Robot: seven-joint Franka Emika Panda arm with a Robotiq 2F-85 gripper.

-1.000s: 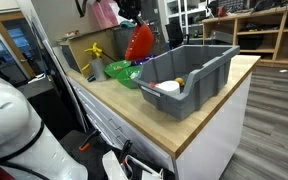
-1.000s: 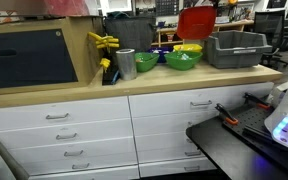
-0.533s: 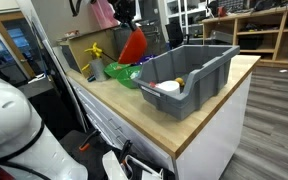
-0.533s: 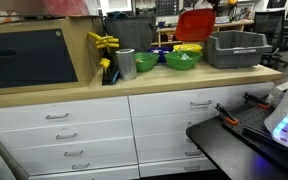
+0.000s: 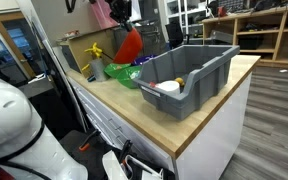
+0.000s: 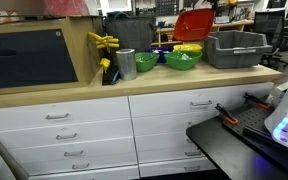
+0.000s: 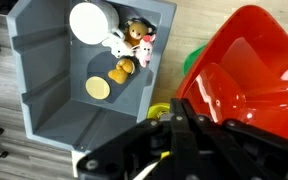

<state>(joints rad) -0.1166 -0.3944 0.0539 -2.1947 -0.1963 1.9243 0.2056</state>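
Fingers [image 7: 180, 128] shut tight on rim of red bowl [image 7: 249, 80]. Red bowl up in air, tilted, over green bowls [image 6: 181, 60], beside gray bin [image 6: 236, 48] on desk [image 5: 199, 115].

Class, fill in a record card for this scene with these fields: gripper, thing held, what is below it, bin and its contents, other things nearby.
Gripper: gripper shut on the rim of the red bowl
Thing held: red bowl, tilted, in the air clear of the wooden counter
Below it: green bowls, beside the grey bin
Bin: stands on the wooden counter; holds a white dish, soft toys and yellow pieces
Nearby: metal cup
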